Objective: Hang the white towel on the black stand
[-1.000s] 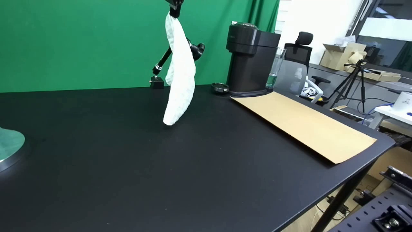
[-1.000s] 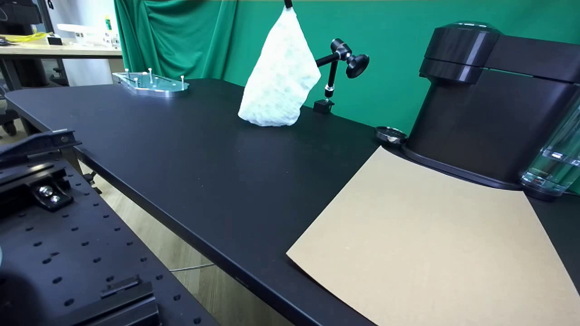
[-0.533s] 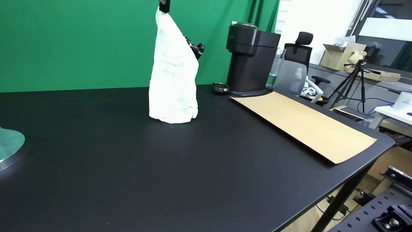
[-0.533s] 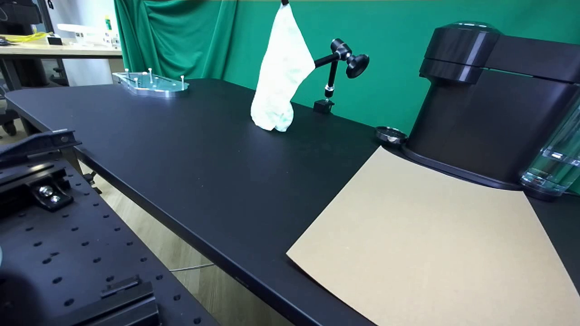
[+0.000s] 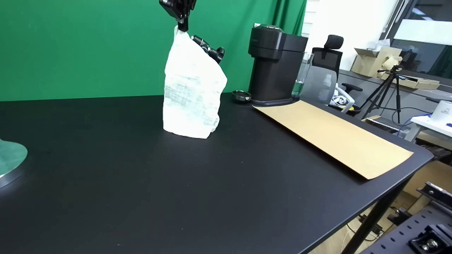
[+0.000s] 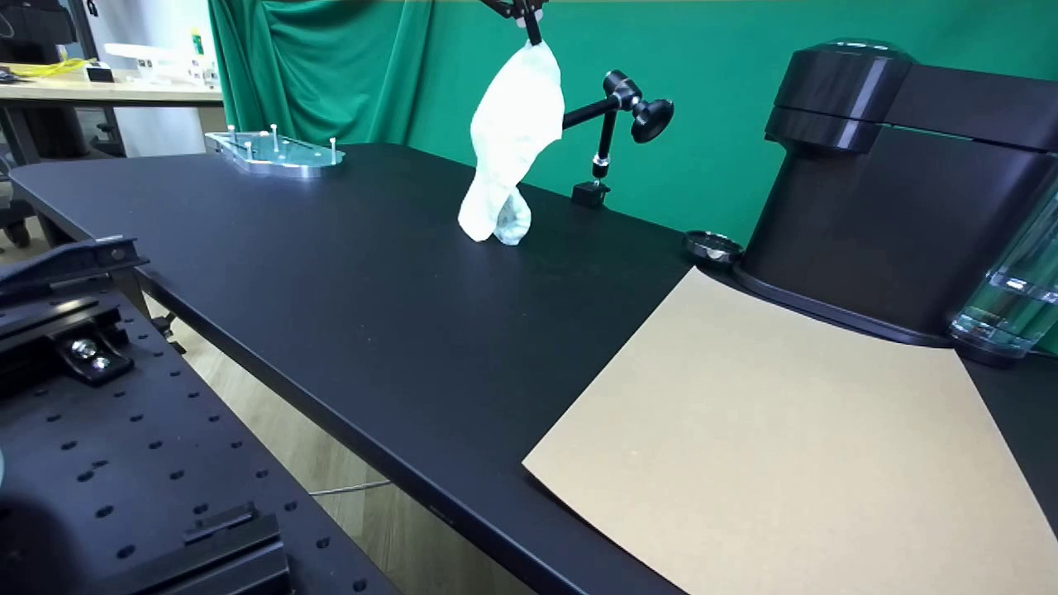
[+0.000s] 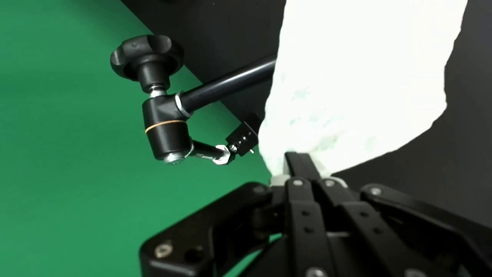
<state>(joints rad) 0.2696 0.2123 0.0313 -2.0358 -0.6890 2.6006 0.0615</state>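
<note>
The white towel (image 5: 194, 88) hangs above the dark table in both exterior views; it also shows in the wrist view (image 7: 357, 77). My gripper (image 5: 183, 28) is shut on the towel's top corner, with the fingertips together in the wrist view (image 7: 301, 163). The black stand (image 6: 607, 136) is a jointed arm with a round knob, clamped at the table's back edge. Its horizontal rod meets the towel's side and disappears behind or under the cloth, so the rod's free end is hidden. In an exterior view the towel (image 6: 517, 124) splits into two lobes at its lower end.
A black coffee machine (image 6: 868, 207) stands right of the stand, with a small metal-rimmed cup (image 6: 712, 246) beside it. A brown cardboard sheet (image 6: 785, 463) lies in front. A glass-like tray with white pegs (image 6: 281, 161) is at the table's far end. A green curtain hangs behind.
My gripper has moved sideways, then come down with the towel. The towel has turned and spread, its lower end now in two lobes in an exterior view. The stand has not moved.
</note>
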